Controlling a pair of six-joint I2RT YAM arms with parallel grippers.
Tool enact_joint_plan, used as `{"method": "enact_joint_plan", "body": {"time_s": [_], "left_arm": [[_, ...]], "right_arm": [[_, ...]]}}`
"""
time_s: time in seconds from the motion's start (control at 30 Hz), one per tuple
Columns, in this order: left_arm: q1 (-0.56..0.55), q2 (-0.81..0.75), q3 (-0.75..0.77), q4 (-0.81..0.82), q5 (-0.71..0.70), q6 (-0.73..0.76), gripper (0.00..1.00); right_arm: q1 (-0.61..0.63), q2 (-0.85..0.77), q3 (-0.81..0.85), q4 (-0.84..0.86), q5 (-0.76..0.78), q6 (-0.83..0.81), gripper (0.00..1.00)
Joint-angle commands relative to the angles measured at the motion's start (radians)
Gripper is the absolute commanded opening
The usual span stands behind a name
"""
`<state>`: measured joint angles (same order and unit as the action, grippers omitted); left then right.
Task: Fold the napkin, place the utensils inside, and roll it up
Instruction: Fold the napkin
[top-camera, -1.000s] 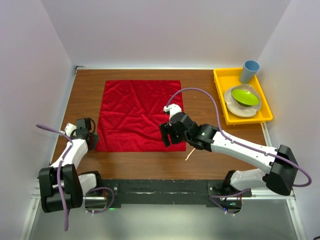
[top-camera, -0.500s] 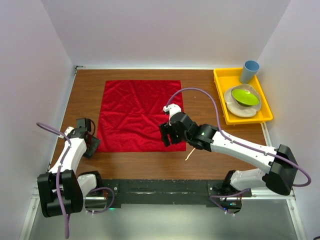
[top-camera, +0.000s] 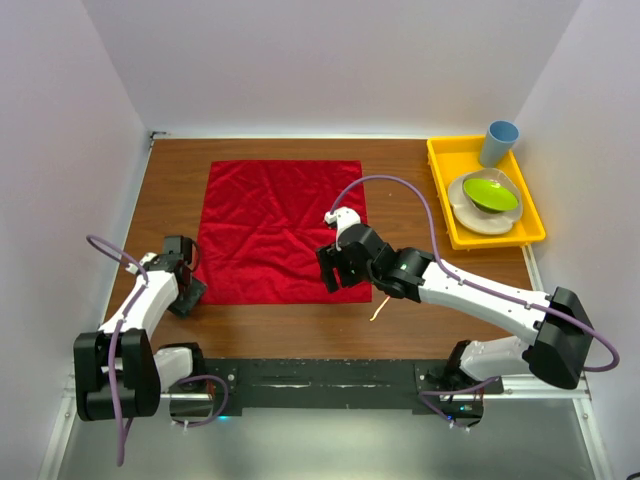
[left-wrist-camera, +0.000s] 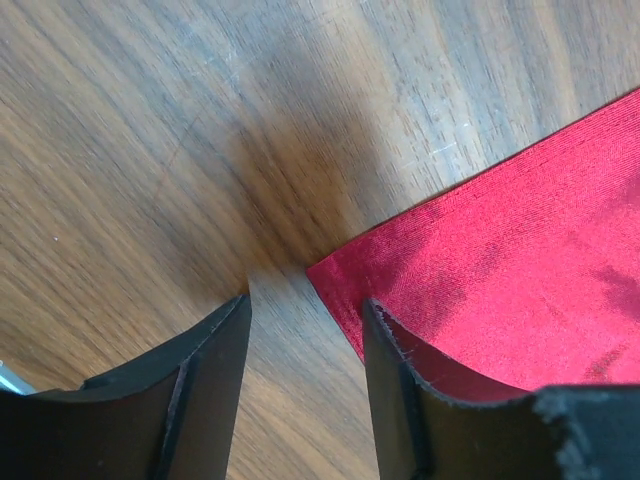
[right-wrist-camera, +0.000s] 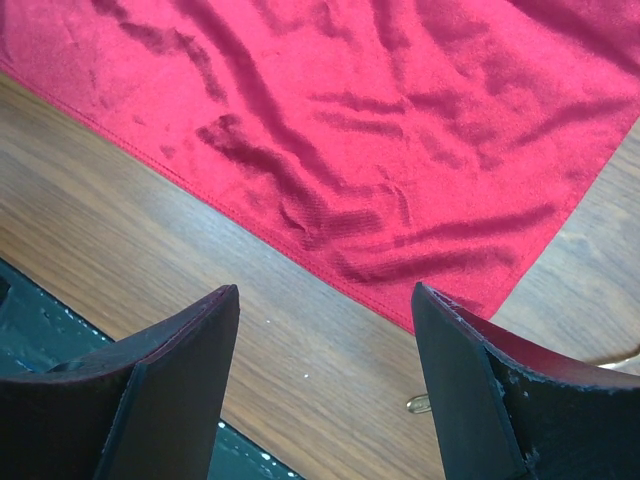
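A robotics lab test booth: plain white walls (top-camera: 330, 60) box in a wooden table (top-camera: 280, 325), two robot arms (top-camera: 480, 298) are bolted to a black rail (top-camera: 320, 378) at 6 o'clock, and a yellow tray (top-camera: 436, 180) of dishes (top-camera: 490, 193) sits at 2 o'clock.

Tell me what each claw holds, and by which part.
Nothing is held. The left claw stands open at a near corner of the napkin, not pinching it; the right claw hangs open over its near edge.
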<state>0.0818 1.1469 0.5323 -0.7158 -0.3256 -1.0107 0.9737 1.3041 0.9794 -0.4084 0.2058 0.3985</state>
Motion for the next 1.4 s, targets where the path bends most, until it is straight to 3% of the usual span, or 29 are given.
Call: {"method": "enact_joint_plan", "body": {"time_s": [0.0, 0.27, 0.47, 0.6, 0.93, 1.13, 1.23, 1.37], "left_arm": [[0.01, 0.019, -0.044, 0.078, -0.024, -0.011, 0.5], [0.029, 0.042, -0.057, 0.142, -0.015, -0.006, 0.38], [0.053, 0.008, -0.019, 0.116, -0.05, 0.009, 0.19], [0.068, -0.065, 0.03, 0.038, -0.096, 0.011, 0.0], [0.102, -0.176, 0.175, -0.129, -0.253, 0.004, 0.0], [0.098, -0.128, 0.209, -0.024, -0.204, 0.136, 0.0], [0.012, -0.076, 0.248, 0.074, -0.185, 0.167, 0.0], [-0.261, 0.122, 0.363, 0.193, -0.22, 0.198, 0.0]], "right_arm": [[-0.007, -0.003, 0.001, 0.036, -0.003, -0.018, 0.74], [-0.007, -0.002, -0.002, 0.037, -0.008, -0.021, 0.74], [-0.009, -0.002, -0.002, 0.031, -0.008, -0.027, 0.74], [-0.01, 0.001, -0.001, 0.026, -0.013, -0.032, 0.74], [-0.01, 0.003, 0.021, 0.003, -0.062, -0.035, 0.74], [-0.018, 0.006, 0.065, -0.052, -0.091, -0.033, 0.74], [-0.073, -0.008, 0.096, -0.099, -0.1, -0.02, 0.74], [-0.216, -0.037, 0.107, -0.133, -0.195, -0.041, 0.74]]}}
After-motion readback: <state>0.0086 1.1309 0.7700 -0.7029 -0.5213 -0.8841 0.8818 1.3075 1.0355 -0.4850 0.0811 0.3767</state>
